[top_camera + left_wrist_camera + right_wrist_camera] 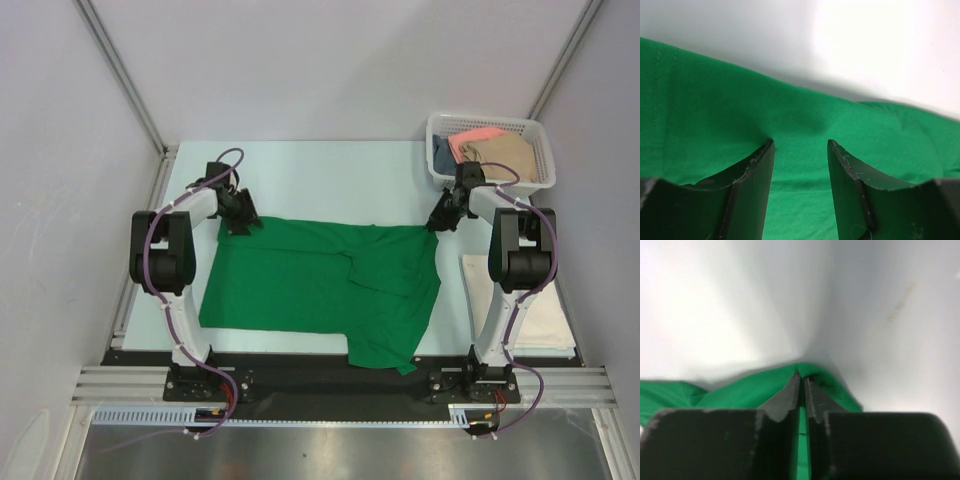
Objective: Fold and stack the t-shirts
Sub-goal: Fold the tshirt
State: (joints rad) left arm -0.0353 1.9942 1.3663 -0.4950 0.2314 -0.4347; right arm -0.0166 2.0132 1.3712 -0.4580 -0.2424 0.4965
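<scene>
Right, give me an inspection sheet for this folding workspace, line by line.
Surface: pale table, arms bolted at its near edge.
Job's things: green t-shirt spread out, far side folded over; cream-white shirt folded at the right edge; salmon-pink shirt and tan shirt in the basket.
Clutter: nothing seen.
Hands: left hand open at the green t-shirt's far left corner; right hand shut on its far right corner.
Cables: purple cables run along both arms, off the cloth.
Surroundings: plain white walls, metal frame posts.
</scene>
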